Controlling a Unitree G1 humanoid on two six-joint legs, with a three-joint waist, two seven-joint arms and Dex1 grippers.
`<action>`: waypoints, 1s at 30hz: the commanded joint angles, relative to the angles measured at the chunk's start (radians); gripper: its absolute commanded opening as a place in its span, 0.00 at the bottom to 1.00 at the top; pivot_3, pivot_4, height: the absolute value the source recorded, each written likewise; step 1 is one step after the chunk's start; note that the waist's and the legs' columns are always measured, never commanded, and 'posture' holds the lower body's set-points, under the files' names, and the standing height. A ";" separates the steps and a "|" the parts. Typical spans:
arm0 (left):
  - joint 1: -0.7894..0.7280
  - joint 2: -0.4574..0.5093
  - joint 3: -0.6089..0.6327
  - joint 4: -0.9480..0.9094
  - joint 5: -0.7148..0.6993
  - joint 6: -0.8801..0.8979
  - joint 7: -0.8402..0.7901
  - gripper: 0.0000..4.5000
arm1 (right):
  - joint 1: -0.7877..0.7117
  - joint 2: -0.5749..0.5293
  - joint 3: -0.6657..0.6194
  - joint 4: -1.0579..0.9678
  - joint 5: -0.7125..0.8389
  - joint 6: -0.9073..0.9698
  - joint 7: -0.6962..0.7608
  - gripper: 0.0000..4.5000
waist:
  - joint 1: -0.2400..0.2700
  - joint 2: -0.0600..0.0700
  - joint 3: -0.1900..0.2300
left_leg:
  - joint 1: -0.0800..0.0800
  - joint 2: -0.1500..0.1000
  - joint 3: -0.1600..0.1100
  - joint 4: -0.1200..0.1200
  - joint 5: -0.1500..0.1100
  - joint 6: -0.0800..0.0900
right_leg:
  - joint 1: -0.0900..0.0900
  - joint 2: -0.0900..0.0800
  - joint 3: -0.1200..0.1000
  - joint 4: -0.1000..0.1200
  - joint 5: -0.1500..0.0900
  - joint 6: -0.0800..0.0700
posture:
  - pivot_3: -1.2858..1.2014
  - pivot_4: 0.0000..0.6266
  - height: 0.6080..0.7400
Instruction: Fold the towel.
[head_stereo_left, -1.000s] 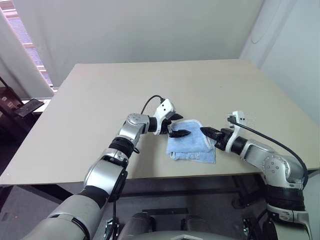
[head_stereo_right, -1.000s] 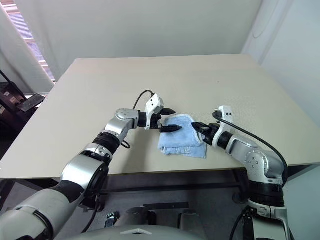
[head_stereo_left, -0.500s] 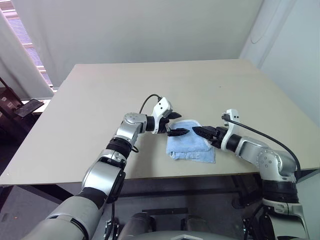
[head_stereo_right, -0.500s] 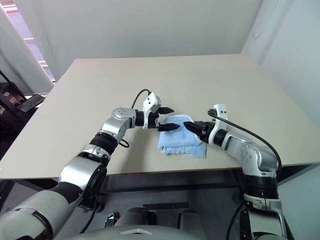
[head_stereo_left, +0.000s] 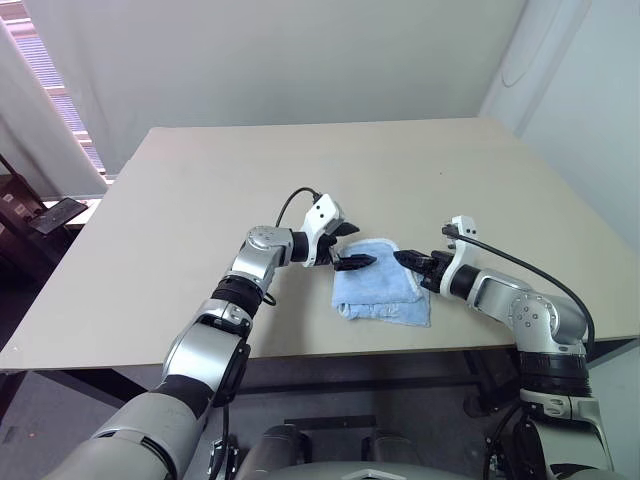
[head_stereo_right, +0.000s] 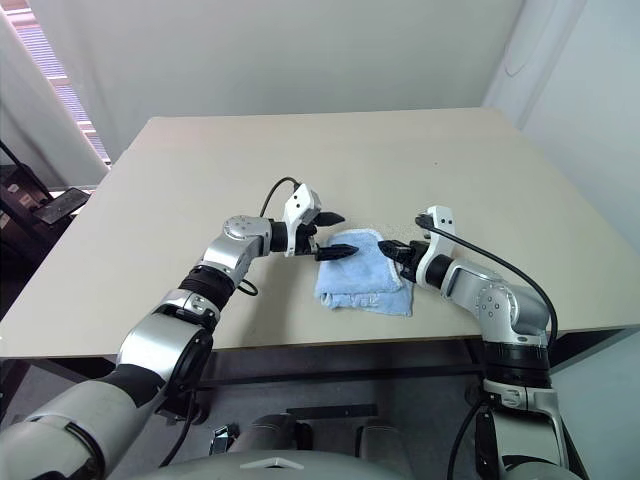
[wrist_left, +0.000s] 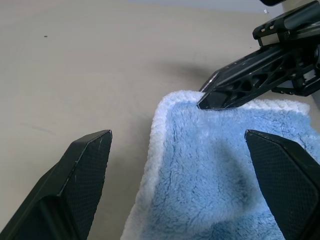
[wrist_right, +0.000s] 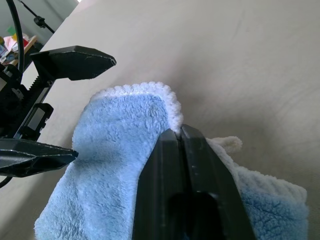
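The towel (head_stereo_left: 380, 292), light blue with white edging, lies folded on the beige table (head_stereo_left: 200, 200) near its front edge. My left gripper (head_stereo_left: 358, 246) is open at the towel's far left corner, one finger over the cloth and one beyond it, with nothing between them. My right gripper (wrist_right: 179, 129) is shut, and its tips are by the white edging at the towel's far right edge. In the left wrist view the right gripper (wrist_left: 202, 104) meets the towel (wrist_left: 220, 170) at its white rim. A small white tag (wrist_right: 230, 145) sticks out beside the right fingers.
The table's front edge (head_stereo_left: 300, 350) runs just behind the towel on my side. A wide bare tabletop stretches beyond it to the wall. To the left, off the table, stands dark furniture with a phone-like object (head_stereo_left: 60, 213) by a window.
The right gripper stayed shut at the towel's far right edge. The left gripper stayed open in place.
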 joint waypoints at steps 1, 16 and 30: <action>-0.009 0.002 0.013 -0.014 -0.002 -0.022 0.003 1.00 | -0.001 -0.001 -0.042 -0.069 0.031 0.006 -0.003 0.00 | 0.000 0.000 0.000 | 0.000 0.000 0.000 0.000 0.000 0.000 | 0.000 0.000 0.000 0.000 0.000 0.000 | 0.52 0.00 0.97; 0.003 -0.004 0.009 -0.031 -0.007 -0.032 -0.022 1.00 | 0.120 -0.007 -0.230 -0.224 0.229 0.174 -0.117 0.00 | 0.001 0.000 0.000 | -0.001 0.000 0.000 0.000 0.000 0.000 | 0.000 0.000 0.000 0.000 0.000 0.000 | 0.52 0.00 0.97; 0.016 0.004 0.041 -0.066 -0.058 0.002 -0.110 1.00 | 0.155 -0.003 -0.178 -0.196 0.136 0.051 -0.120 0.44 | 0.001 0.000 0.000 | -0.001 0.000 0.000 0.000 0.001 0.002 | 0.000 0.000 0.000 0.000 0.000 0.000 | 0.52 0.00 0.97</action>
